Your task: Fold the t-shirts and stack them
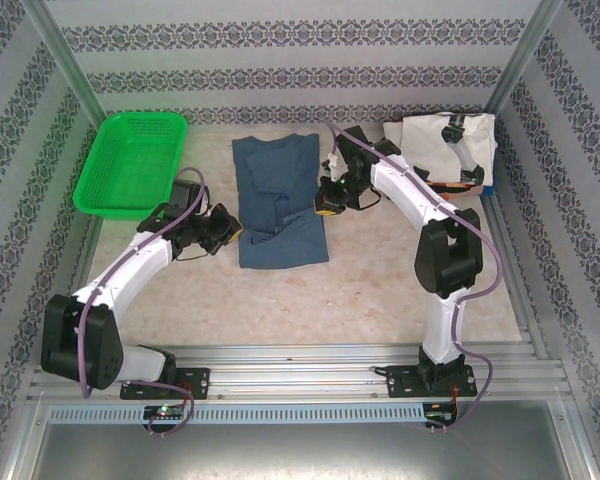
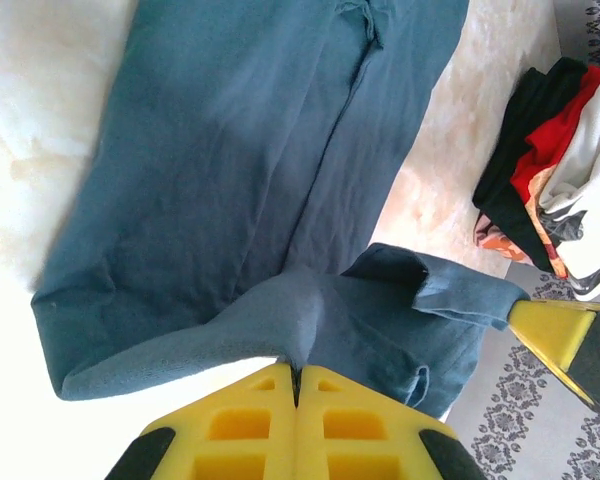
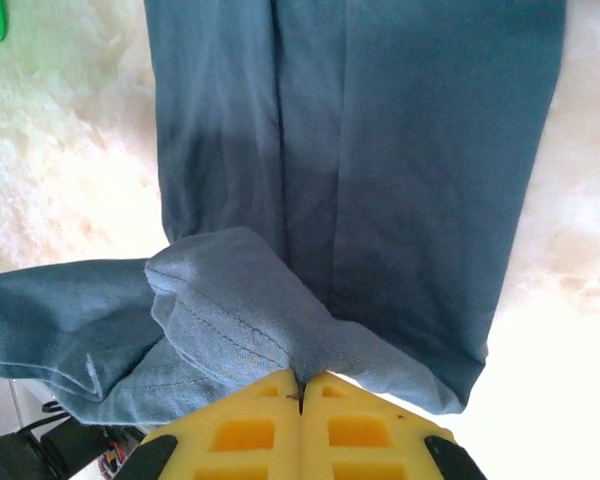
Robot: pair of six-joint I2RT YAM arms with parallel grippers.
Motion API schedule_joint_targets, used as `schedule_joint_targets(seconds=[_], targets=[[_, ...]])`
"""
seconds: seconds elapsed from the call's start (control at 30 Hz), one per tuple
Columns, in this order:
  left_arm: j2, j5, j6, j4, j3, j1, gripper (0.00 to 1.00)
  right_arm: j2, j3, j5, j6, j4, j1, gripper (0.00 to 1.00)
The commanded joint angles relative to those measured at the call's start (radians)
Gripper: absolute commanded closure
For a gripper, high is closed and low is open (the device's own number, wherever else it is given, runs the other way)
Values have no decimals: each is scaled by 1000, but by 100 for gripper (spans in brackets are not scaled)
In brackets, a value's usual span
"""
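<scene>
Your left hand [image 2: 296,372] is clenching a fold of the slate-blue t-shirt [image 2: 240,170], with both yellow fingers pressed flat together and the cloth rising into a soft ridge right at their tips. Your right hand [image 3: 300,380] is gripping the same shirt from the opposite side in the same way, its fingers closed on a bunched, doubled-over hem whose stitching is showing.

Seen from above, the left hand [image 1: 220,228] is sitting at the shirt's left edge toward the near end. The right hand [image 1: 330,195] is sitting at its right edge, a little farther back.

Between them the shirt [image 1: 280,205] is lying in the middle of the worktop [image 1: 380,290] as a long strip running away from the arm bases. It is looking plain, matte and dark. Long creases are running down its length, and loose flaps are rumpling up beside each hand, while the far part is lying flat.

At the far right corner a pile of t-shirts [image 1: 448,140] is resting, white with dark print on top. From the left wrist its black, red and white layers [image 2: 550,170] are showing at the edge.

At the far left, a green basket [image 1: 130,165] is sitting well apart from the blue shirt.
</scene>
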Motion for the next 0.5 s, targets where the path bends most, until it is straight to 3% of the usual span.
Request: schedule_joint_targets(seconds=[0.0,0.47], targets=[[42,32,53,36,55,19,100,37,60,24,-32,-36,-19,100],[192,49,89,52,175,52,100,174,272,34,-63,-99,-54,100]])
